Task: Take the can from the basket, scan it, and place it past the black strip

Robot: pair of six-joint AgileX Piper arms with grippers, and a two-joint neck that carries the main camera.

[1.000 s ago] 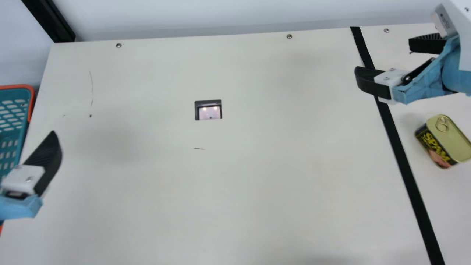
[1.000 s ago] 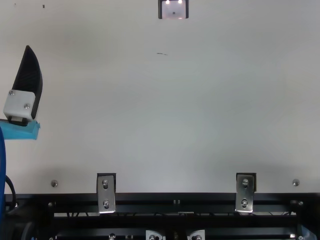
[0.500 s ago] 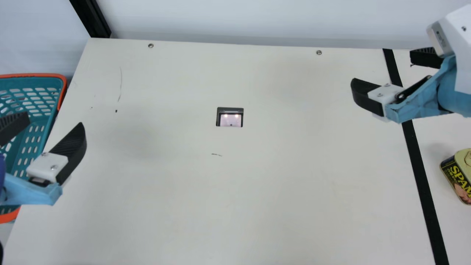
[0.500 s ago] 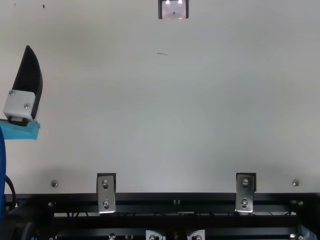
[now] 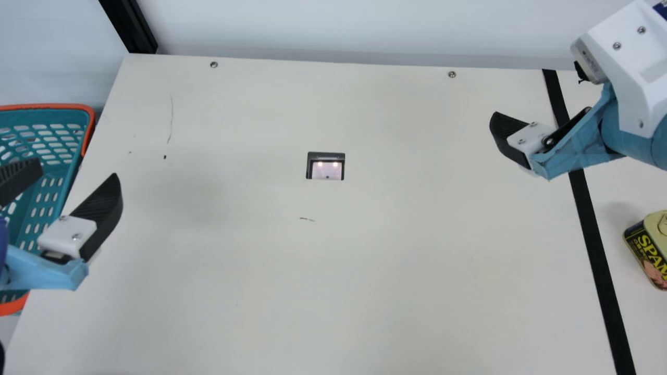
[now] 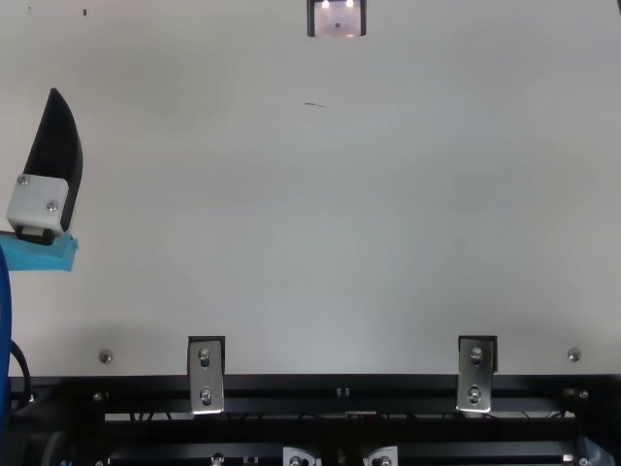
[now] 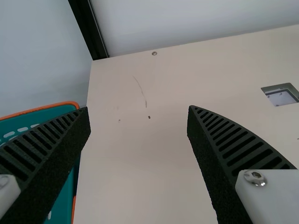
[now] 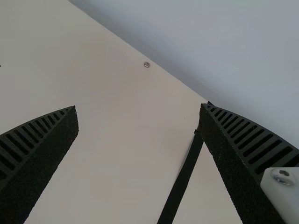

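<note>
Where it shows, can [image 5: 649, 247] is black-sided, yellow-lettered, gold-topped.

Has curved, ribbed black fingers [image 5: 107, 208], joined to white blocks [image 5: 68, 233] with round metal screws [image 7: 255, 176]; wears light blue wrapping [image 5: 570, 153] and angular white housing [image 5: 633, 78]; carries also thin black cable [image 6: 21, 361].

Large yellow letters on the dark side label [image 5: 644, 251] of a rounded rectangular metal can with a gold-coloured lid [image 5: 655, 223] read "SPAM"; the can is right of the long black strip [image 5: 594, 239] in the main view. Smaller characters under that word are too small to read, as is tiny print on the pale boxy housing [image 5: 588, 61] right of the strip's far end.
</note>
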